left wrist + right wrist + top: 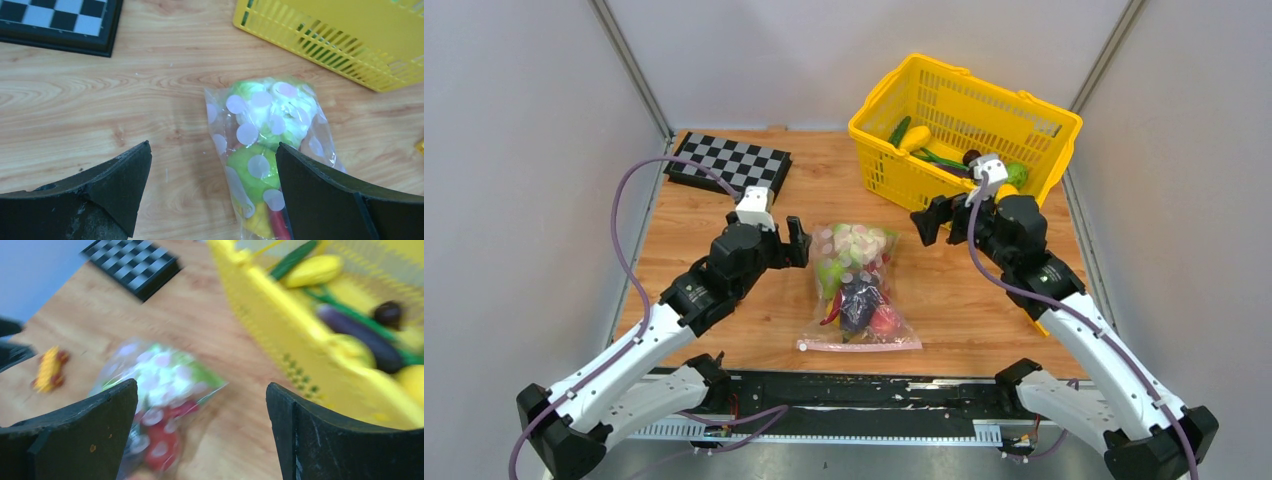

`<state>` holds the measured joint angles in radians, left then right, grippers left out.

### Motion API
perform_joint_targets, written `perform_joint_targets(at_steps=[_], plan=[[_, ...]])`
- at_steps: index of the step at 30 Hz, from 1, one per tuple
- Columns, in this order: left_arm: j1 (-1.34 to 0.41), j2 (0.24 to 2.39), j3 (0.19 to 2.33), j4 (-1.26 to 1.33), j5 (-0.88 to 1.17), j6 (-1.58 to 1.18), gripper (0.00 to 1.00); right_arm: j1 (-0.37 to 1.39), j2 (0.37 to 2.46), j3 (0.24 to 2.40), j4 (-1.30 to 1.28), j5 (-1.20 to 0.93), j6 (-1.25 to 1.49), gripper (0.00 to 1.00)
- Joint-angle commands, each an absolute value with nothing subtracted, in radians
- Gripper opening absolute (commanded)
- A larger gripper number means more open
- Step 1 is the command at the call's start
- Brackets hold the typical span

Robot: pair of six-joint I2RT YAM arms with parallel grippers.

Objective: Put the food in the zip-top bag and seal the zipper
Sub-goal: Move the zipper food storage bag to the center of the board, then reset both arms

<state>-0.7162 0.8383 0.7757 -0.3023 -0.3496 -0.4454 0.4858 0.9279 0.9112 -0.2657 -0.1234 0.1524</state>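
Observation:
The zip-top bag (859,285) lies flat in the middle of the table, its dotted clear plastic filled with food: green pieces (834,270), a purple eggplant (858,303) and a red round piece (884,320). The zipper (864,345) runs along the bag's near edge, with the white slider (802,346) at its left end. My left gripper (796,240) is open and empty, just left of the bag's far end; the bag (265,150) shows between its fingers. My right gripper (929,225) is open and empty, right of the bag (160,385), near the basket.
A yellow basket (964,130) at the back right holds more toy vegetables, also seen in the right wrist view (350,330). A chessboard (729,162) lies at the back left. A small orange toy block (49,369) sits on the table left of the bag.

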Motion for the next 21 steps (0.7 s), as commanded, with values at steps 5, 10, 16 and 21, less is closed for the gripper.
perform_joint_targets(at_steps=[5,10,16,21], plan=[[-0.687,0.879,0.904,-0.342,-0.468,-0.302,1.00,0.466,0.904,1.018,-0.194,0.392,0.056,1.00],[-0.500,0.888,0.977,-0.380,-0.374,-0.311,1.00,0.439,0.964,1.095,-0.230,0.375,0.017,1.00],[-0.269,0.887,1.028,-0.384,-0.303,-0.355,1.00,0.343,1.043,1.150,-0.349,0.272,0.174,1.00],[-0.268,0.854,1.034,-0.438,-0.392,-0.452,1.00,0.291,1.024,1.139,-0.366,0.189,0.210,1.00]])
